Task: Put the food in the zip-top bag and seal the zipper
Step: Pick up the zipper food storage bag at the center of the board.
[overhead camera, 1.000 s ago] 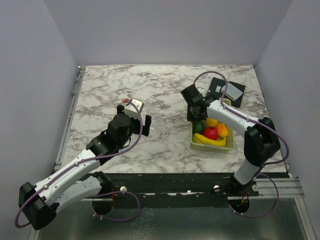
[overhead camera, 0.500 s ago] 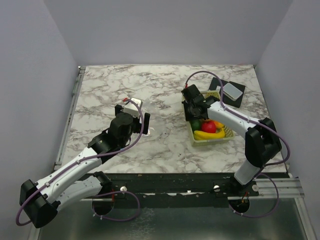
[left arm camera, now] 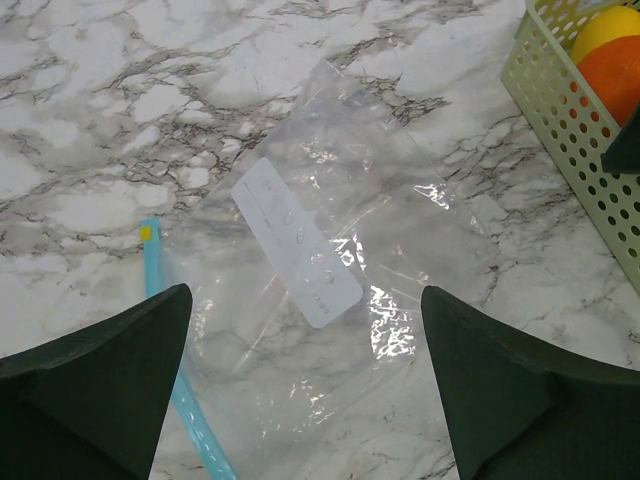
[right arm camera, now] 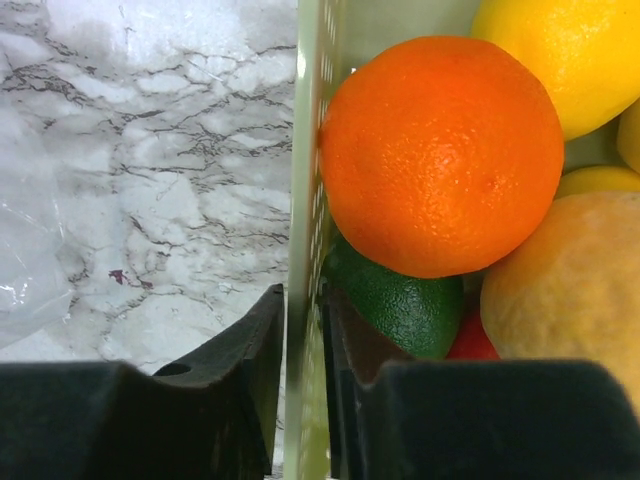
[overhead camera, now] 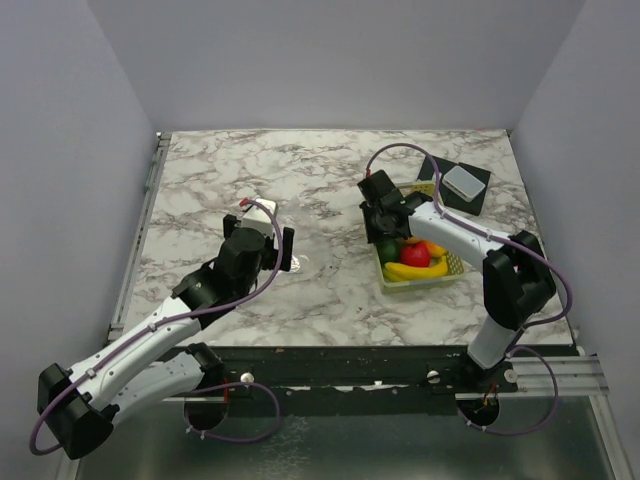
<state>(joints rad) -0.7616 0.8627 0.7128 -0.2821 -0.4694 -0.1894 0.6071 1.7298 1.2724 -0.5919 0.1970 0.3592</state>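
Left gripper [left arm camera: 305,291] hangs with jaws spread fully wide, holding nothing, directly above the small clear floppy zip-top bag [left arm camera: 400,230]. The bag lies flat on the grey-veined white marble tabletop [left arm camera: 90,110], with its thin light blue zipper strip [left arm camera: 157,270] along the left edge. Right gripper [right arm camera: 303,297]: jaws a narrow slit astride the wall of the pale yellow-green perforated plastic basket [right arm camera: 308,120]; whether the pads press it, cannot tell. The glossy toy food [overhead camera: 418,258] sits in the basket, apart from the bag. A round orange piece [right arm camera: 440,150] is against the wall, with a dark green one [right arm camera: 400,305] beneath.

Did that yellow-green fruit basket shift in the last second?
Yes. The basket slid slightly left and farther from the near edge of the table, turning a little.
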